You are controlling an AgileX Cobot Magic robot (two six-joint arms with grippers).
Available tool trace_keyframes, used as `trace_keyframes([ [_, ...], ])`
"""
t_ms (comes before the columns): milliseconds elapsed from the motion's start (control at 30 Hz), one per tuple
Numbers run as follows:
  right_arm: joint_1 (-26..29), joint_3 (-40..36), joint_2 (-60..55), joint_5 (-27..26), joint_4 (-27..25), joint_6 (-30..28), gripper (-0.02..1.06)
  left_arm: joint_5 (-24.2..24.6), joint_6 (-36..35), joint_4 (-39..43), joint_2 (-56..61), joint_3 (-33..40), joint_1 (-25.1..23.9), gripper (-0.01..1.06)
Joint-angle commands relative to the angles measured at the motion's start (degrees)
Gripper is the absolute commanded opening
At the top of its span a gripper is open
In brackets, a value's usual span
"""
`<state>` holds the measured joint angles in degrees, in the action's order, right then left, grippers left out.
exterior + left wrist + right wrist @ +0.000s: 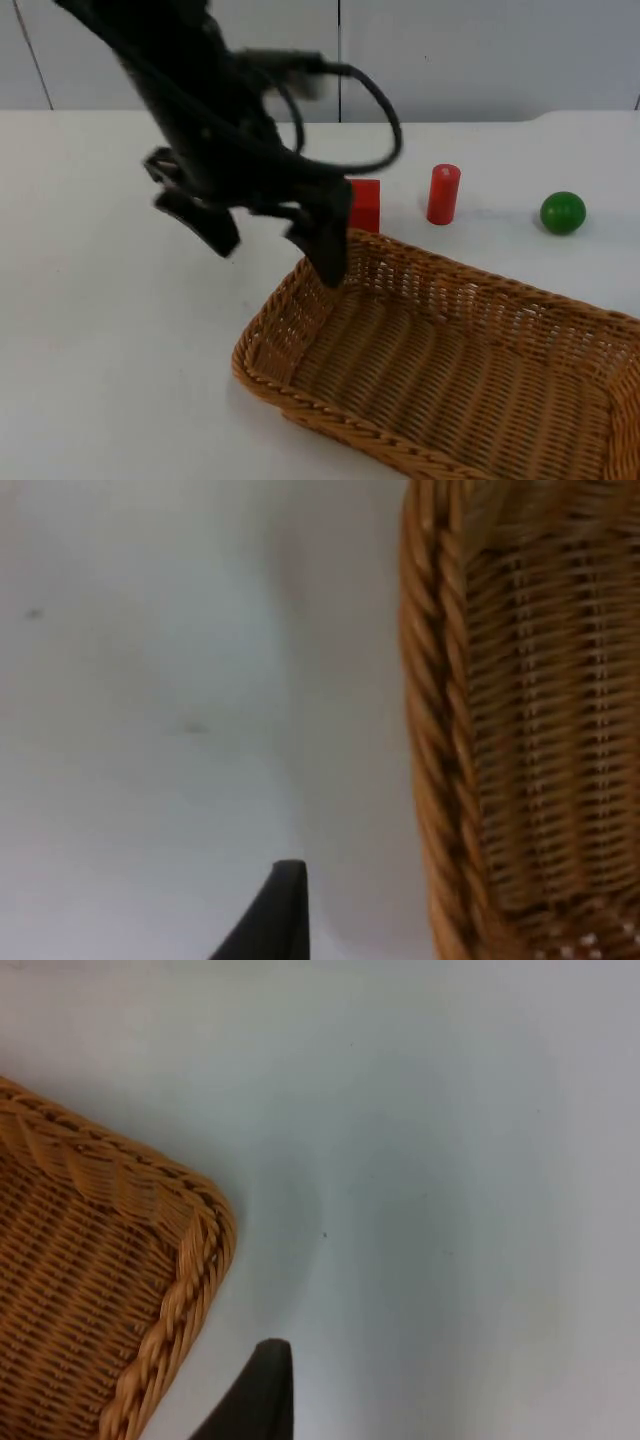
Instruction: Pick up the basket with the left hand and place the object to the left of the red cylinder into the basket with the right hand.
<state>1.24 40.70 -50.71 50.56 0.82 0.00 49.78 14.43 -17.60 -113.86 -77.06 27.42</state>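
the wicker basket (pixel 450 370) sits on the white surface (pixel 110 330), reaching from the middle toward the near right, where the picture's edge cuts it off. it looks light and fairly stiff, with a thick braided rim that offers a rough, non-slip hold; the far-left rim, where one finger already reaches, seems the natural place to take it, though a hold at one corner of so long a basket will likely let it tip.

the left hand (pixel 275 240) is spread wide over that far-left corner, one finger at the rim and the other out over the bare surface, grasping nothing yet. in the left wrist view the rim (pixel 430 730) runs just beside a black fingertip.

the red block (pixel 364 205) stands left of the red cylinder (pixel 443 194), just behind the basket's far rim, and the arm hides part of it, so its full shape is hard to judge; it should be small, rigid and easy to pinch. a green ball (pixel 562 212) lies right of the cylinder.

the right wrist view shows a basket corner (pixel 190 1230) beside a fingertip; whether the right hand is spread or clenched i cannot tell.
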Motion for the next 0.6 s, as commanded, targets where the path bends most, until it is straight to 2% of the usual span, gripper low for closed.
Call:
trace_keyframes([
  [0, 0.24, -0.45, 0.07, -0.88, -0.11, -0.91, 1.05, 0.8, 0.56, 0.57, -2.12, -1.55, 0.72, 1.05],
  [167, 0.24, -0.42, 0.07, -0.88, 0.0, -0.91, 1.05, 0.23, 3.42, -1.3, -7.92, -2.76, 0.92, 1.04],
  [267, 0.24, -0.42, 0.07, -0.88, 0.0, -0.91, 1.05, 0.24, 4.0, -1.3, -9.59, -2.76, 0.92, 0.99],
  [367, 0.24, -0.42, 0.07, -1.0, 0.25, -0.91, 1.05, 0.24, 4.82, -1.43, -10.76, -2.76, 0.92, 0.77],
  [400, 0.24, -0.42, 0.07, -1.0, 0.25, -0.91, 1.05, 0.24, 4.82, -1.43, -10.76, -2.76, 0.92, 0.77],
  [533, 0.24, -0.42, 0.07, -1.35, 0.5, -0.91, 1.05, 0.02, 4.46, -2.19, -11.0, -2.76, 0.92, 0.34],
  [567, 0.24, -0.42, 0.07, -1.35, 0.5, -0.91, 1.05, 0.02, 4.46, -2.19, -11.0, -2.76, 0.92, 0.34],
])
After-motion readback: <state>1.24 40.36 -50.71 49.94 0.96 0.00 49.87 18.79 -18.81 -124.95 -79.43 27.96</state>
